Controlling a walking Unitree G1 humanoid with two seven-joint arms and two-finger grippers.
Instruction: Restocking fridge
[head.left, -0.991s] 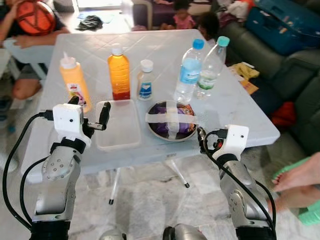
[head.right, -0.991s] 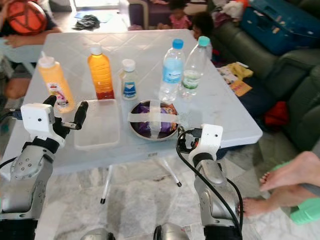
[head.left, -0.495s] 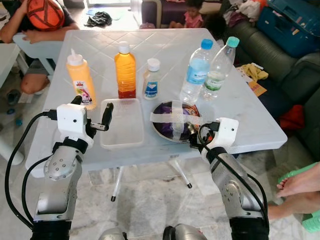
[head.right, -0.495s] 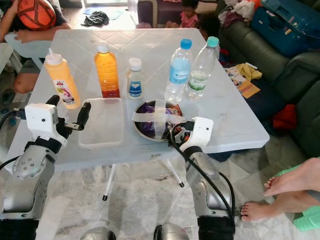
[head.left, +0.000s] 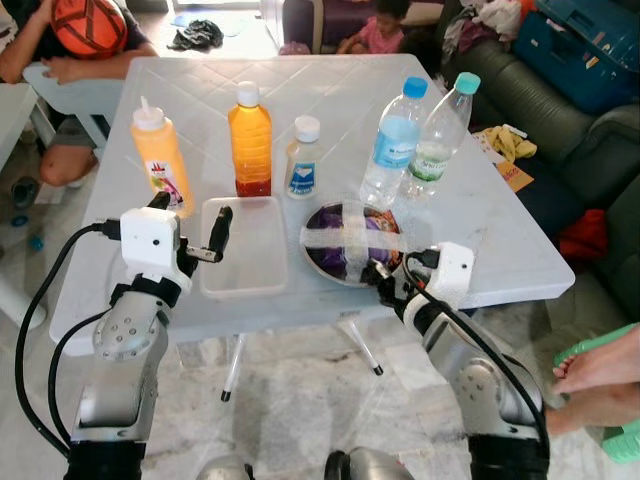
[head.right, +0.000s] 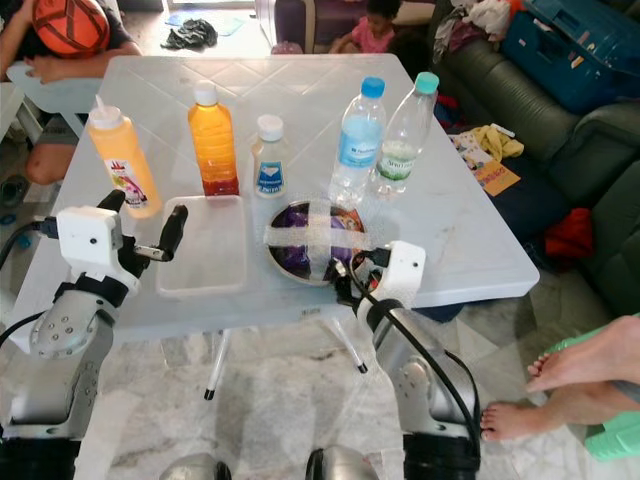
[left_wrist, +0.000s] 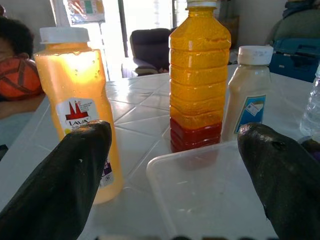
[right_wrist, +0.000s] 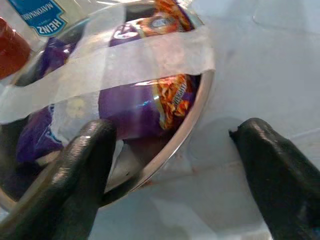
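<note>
White plastic table (head.left: 330, 95) in a lived-in room carries the restocking goods around a clear tub (head.left: 243, 247) near the robot's edge: behind the tub stand an orange squeeze bottle (head.left: 161, 160), an amber-and-red bottle (head.left: 250, 140) and a small white-capped sauce bottle (head.left: 303, 157), with two water bottles (head.left: 412, 141) beyond the bowl. Just beside the tub, a steel bowl (head.left: 352, 244) holds purple snack packets under crossed tape, presumably so nothing spills when lifted. The right gripper (right_wrist: 175, 165) straddles the bowl's near rim with its fingers spread, seemingly to pinch it, while the left gripper (left_wrist: 175, 165) hovers wide apart at the tub's left edge, gripping nothing.
</note>
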